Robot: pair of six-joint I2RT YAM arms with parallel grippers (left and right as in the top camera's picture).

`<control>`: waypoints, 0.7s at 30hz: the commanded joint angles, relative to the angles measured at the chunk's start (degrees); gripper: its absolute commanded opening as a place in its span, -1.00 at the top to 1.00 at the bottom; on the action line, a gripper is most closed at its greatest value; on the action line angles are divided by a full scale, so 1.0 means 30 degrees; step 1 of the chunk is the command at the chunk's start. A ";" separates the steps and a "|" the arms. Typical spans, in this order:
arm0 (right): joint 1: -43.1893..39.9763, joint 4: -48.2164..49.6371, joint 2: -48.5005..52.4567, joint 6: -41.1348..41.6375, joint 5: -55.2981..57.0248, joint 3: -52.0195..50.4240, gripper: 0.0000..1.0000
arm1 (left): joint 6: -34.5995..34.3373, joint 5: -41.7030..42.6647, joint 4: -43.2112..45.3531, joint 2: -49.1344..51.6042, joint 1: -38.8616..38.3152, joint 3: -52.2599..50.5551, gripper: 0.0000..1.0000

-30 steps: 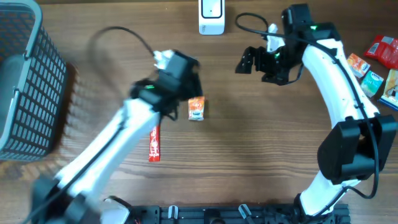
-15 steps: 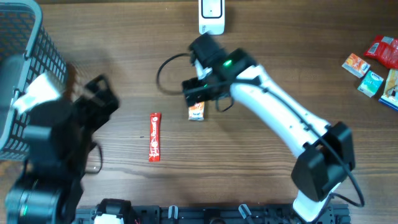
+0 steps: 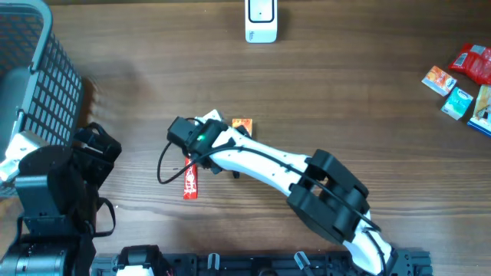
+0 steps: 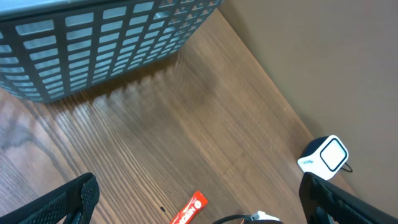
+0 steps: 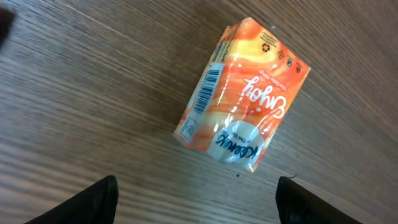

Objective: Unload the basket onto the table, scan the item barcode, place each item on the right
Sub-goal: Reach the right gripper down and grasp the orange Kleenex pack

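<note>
Wooden desk [image 3: 345, 100] holds everything: my right gripper [image 5: 198, 190] has swung across from the scanner [image 3: 261, 21] side and now hangs over the orange packet [image 5: 242, 93], jaws spread, pinching nothing. Left gripper [image 4: 198, 186] has retreated beside the basket [image 3: 38, 100], jaws wide. Barcode [image 5: 208, 84] faces sideways, so I judge pickup comes next.

The right arm [image 3: 261, 165] stretches low from its base at the right across to centre-left, the right end effector [image 5: 196, 200] facing straight down with fingers [image 5: 99, 200] spread and empty, while the left arm [image 3: 54, 184] sits folded at the left, the left end effector [image 4: 198, 199] gaping wide.
</note>
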 commanded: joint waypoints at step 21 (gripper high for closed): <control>-0.0124 0.2084 0.1158 -0.1151 0.2259 0.0058 0.29 | -0.0233 -0.0328 -0.0291 0.0117 0.0153 0.0080 -1.00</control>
